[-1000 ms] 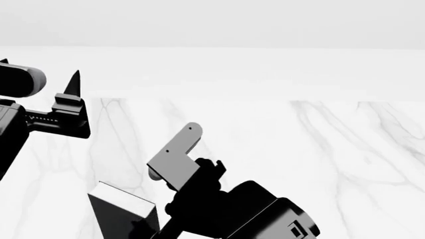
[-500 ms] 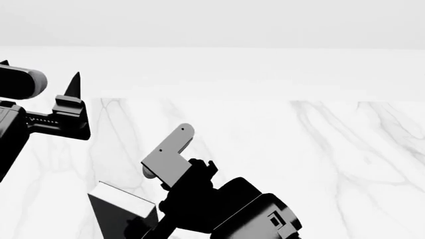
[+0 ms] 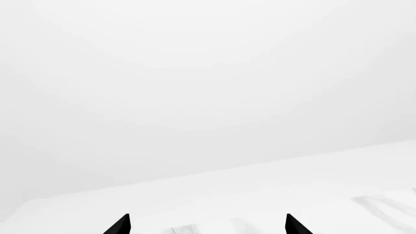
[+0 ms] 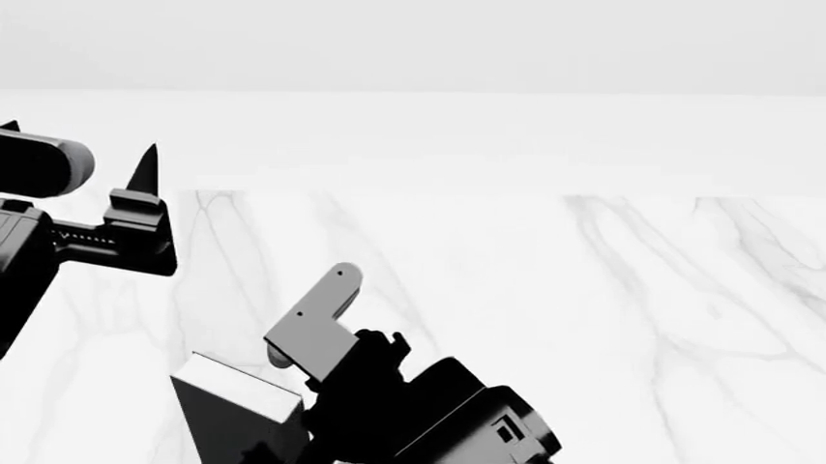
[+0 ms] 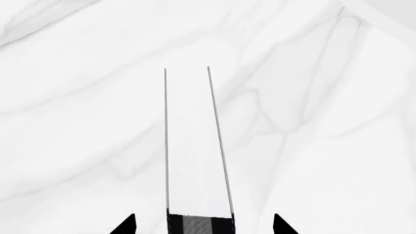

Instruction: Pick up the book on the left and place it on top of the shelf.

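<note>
Near the lower left of the head view, we are seeing the book [image 4: 239, 411] standing upright on the white marble table [image 4: 581, 290], its dark cover catching glare and only part of it inside the picture. Our right arm is reaching across just beside it, and a grey bracket [image 4: 309, 324] is sticking up from that arm above the book. In the right wrist view, the right claw [image 5: 204, 225] is showing two dark fingertips [image 5: 124, 225] spread apart, and the book [image 5: 195, 156] is sitting between them edge-on: white pages framed by two thin dark cover lines. We cannot tell whether the fingertips are touching it. At the left edge of the head view, the left claw [image 4: 77, 150] is hanging above the table, well apart from the book. In its own wrist view, the left claw [image 3: 206, 225] is showing both tips spread wide with nothing between them.
</note>
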Available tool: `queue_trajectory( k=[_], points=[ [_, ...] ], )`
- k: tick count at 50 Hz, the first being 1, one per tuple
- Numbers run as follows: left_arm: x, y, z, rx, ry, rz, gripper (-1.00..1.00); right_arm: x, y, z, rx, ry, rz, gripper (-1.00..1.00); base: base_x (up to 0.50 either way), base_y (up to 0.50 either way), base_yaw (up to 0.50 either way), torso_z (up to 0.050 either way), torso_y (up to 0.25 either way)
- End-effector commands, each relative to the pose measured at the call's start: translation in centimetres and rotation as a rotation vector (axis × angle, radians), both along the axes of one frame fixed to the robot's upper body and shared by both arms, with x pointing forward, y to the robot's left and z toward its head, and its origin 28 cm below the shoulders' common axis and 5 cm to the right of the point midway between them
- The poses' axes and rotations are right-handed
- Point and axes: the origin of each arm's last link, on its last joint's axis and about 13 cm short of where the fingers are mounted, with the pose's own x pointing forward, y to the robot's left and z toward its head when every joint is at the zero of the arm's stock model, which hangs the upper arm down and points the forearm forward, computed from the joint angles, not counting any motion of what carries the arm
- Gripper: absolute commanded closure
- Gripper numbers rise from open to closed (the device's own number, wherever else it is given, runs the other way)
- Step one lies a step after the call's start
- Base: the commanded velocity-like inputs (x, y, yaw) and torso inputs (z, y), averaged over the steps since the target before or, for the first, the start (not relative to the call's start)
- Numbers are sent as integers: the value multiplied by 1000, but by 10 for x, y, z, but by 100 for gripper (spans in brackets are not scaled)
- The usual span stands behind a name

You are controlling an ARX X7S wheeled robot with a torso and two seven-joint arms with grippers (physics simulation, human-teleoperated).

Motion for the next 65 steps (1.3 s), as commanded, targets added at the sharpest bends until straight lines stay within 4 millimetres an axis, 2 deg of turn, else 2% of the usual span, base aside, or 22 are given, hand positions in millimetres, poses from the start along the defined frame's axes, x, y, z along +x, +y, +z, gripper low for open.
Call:
queue_trajectory(
  k=[1,8,9,26,34,38,49,56,60,62,65],
  points=[
    [-1,1,-1,1,1,2,-100,3,2,-11,-19,26,13,-100,0,0,0,0,0],
    [-1,2,-1,1,1,5,-100,4,3,-14,-18,33,10,-100,0,0,0,0,0],
    [-1,2,-2,1,1,6,-100,4,3,-14,-17,32,8,100,0,0,0,0,0],
    [0,1,-3,5,4,5,-100,4,2,-12,-9,15,6,100,0,0,0,0,0],
    [-1,1,-2,5,1,5,-100,4,1,-4,3,-3,-1,100,0,0,0,0,0],
    [-1,1,-2,5,0,3,-100,2,0,6,14,-33,-11,100,0,0,0,0,0],
    [-2,0,-1,3,-5,-1,-100,2,-10,52,43,-142,-47,100,0,0,0,0,1],
    [-3,0,0,0,-6,-1,-100,-1,-16,71,40,-199,-66,100,0,0,0,0,1],
    [-3,0,0,1,-6,-1,-100,-1,-20,81,-56,-348,-164,100,0,0,0,0,0],
    [-3,0,0,1,-6,-1,-100,-4,-22,83,-231,-642,-229,100,0,0,0,0,5],
    [-3,0,0,1,-7,-2,-100,-2,-26,85,-343,-818,-276,100,0,0,0,0,0]
  ],
)
